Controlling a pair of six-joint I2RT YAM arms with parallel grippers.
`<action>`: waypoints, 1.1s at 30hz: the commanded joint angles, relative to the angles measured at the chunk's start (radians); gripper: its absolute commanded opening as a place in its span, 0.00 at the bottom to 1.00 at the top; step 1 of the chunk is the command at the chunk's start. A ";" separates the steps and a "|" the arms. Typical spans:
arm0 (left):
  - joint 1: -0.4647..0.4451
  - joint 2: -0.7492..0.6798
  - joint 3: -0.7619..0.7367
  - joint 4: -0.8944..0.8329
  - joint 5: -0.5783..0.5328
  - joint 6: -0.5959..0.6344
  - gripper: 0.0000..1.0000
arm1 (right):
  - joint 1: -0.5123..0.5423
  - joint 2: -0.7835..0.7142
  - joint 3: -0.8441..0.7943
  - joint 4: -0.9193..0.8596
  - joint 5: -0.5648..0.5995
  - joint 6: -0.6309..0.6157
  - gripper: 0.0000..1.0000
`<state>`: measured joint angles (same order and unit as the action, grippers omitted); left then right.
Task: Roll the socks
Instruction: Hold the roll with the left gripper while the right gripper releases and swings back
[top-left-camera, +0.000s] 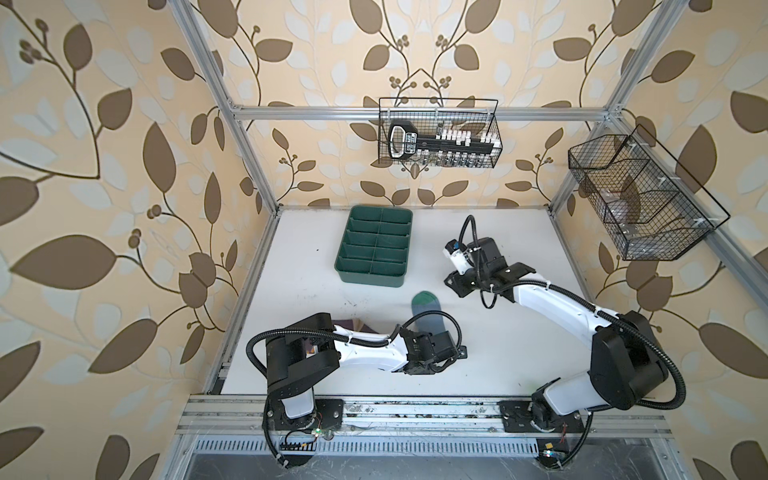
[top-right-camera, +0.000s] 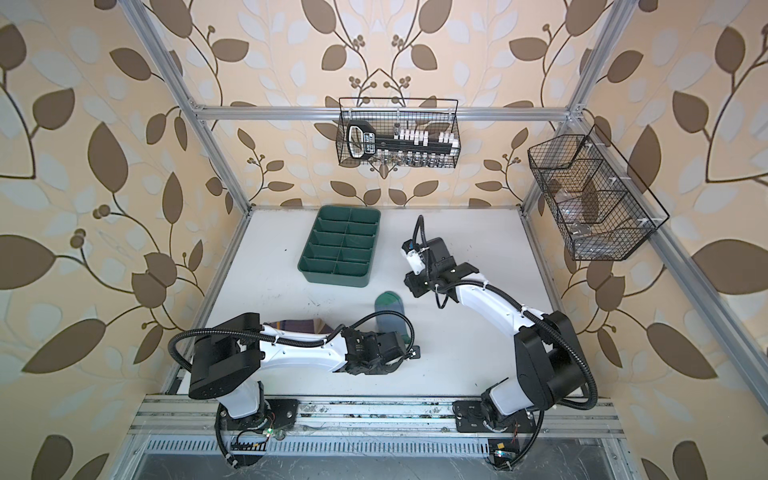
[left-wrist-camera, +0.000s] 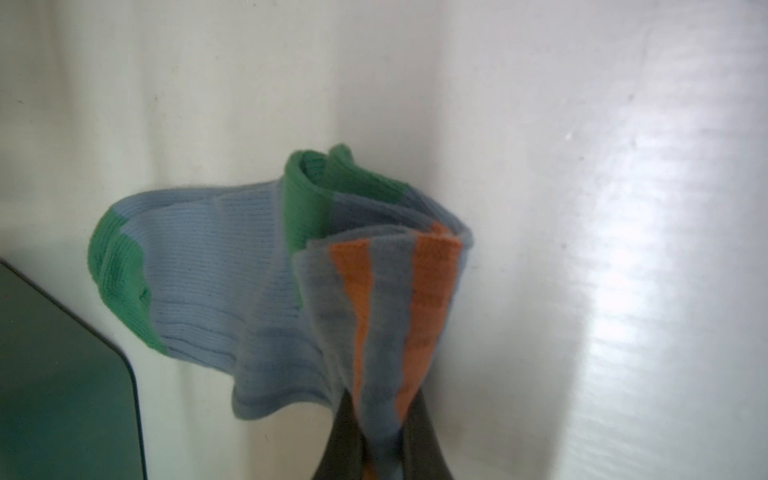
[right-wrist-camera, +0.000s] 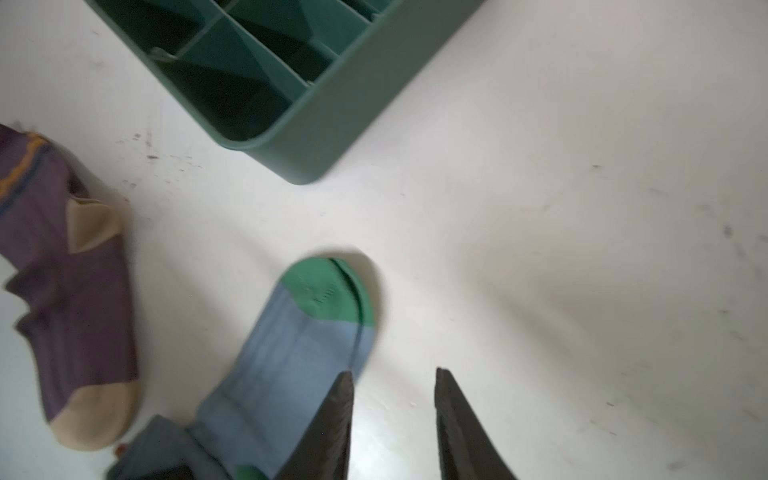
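nearest the base, the left gripper (left-wrist-camera: 382, 411) is pinched closed on the orange-striped cuff end of the ribbed grey-blue sock with green toe and heel (left-wrist-camera: 199, 274). the cuff is lifted and folded back over the heel. the foot part lies flat on the white table (left-wrist-camera: 582, 124), toe pointing away. beside it, partly under the left arm, the purple ribbed sock with tan toe and heel (right-wrist-camera: 75, 299) lies loose and unrolled, apart from the grey-blue one. farther out, the right gripper (right-wrist-camera: 394, 374) hangs above the table near the green toe, its jaws parted and nothing between them. beyond stands the dark green plastic tray with dividers (right-wrist-camera: 345, 104).

risk: the pinch takes only a thin bunch of fabric, so a pull could slip it free and let the fold spring open. with the toe unpinned, the whole sock may drag instead of rolling.
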<state>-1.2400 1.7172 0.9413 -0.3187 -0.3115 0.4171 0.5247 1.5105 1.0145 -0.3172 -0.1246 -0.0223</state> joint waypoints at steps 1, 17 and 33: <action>0.000 0.020 0.016 -0.059 0.077 -0.019 0.00 | 0.075 0.088 0.015 0.058 0.046 0.023 0.39; -0.025 -0.046 0.011 -0.082 0.066 -0.036 0.01 | 0.103 0.372 0.012 0.115 0.199 0.220 0.38; -0.059 -0.058 0.045 -0.134 0.149 -0.110 0.01 | 0.013 0.246 -0.121 0.297 0.186 0.235 0.38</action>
<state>-1.2774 1.6951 0.9508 -0.3824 -0.2749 0.3313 0.5289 1.7924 0.9363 -0.0597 0.0490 0.2569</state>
